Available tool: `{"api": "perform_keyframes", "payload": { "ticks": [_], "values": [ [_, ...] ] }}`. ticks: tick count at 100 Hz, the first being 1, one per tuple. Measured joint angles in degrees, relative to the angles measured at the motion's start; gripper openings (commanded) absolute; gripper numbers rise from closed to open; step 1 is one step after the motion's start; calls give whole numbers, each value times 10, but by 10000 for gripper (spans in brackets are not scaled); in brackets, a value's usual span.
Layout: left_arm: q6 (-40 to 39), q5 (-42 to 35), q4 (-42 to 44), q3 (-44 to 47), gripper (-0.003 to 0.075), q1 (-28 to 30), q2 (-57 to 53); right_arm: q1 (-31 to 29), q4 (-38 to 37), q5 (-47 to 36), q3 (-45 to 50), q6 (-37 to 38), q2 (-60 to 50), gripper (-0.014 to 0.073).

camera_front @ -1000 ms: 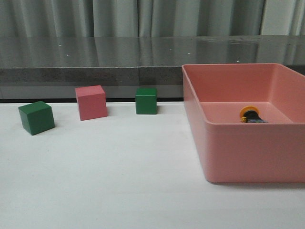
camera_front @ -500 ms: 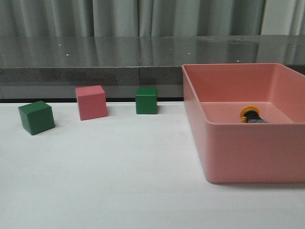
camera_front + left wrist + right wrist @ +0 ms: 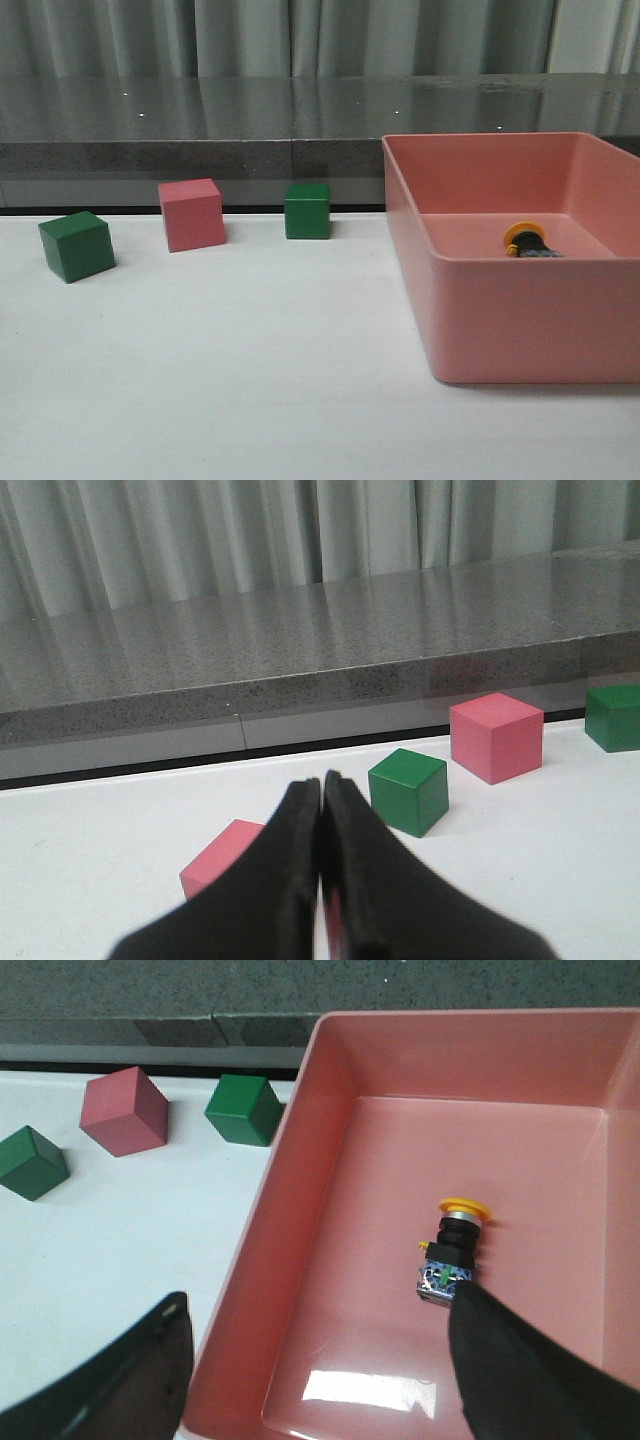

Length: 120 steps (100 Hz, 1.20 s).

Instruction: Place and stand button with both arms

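Observation:
The button (image 3: 527, 241) lies on its side on the floor of the pink bin (image 3: 520, 320), yellow cap toward the back. In the right wrist view the button (image 3: 453, 1245) shows its black body and blue base. My right gripper (image 3: 320, 1298) hangs open over the bin's near left corner, still high and well away from the button. My left gripper (image 3: 322, 780) is shut with nothing in it, low over the white table. Neither arm shows in the front view.
A green cube (image 3: 76, 246), a pink cube (image 3: 191, 214) and a green cube (image 3: 306, 210) stand along the table's back left. Another pink cube (image 3: 215, 860) sits half hidden behind my left fingers. A grey ledge (image 3: 200, 150) runs behind the table.

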Motion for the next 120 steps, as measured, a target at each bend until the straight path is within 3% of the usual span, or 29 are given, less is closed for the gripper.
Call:
{"api": "perform_keyframes", "payload": {
  "ticks": [46,120],
  "values": [
    [0,0,0,0,-19,0,0,37,-22,-69,-49,-10,219,520],
    [0,0,0,0,-19,0,0,44,-55,-180,-52,19,379,520]
  ]
}}
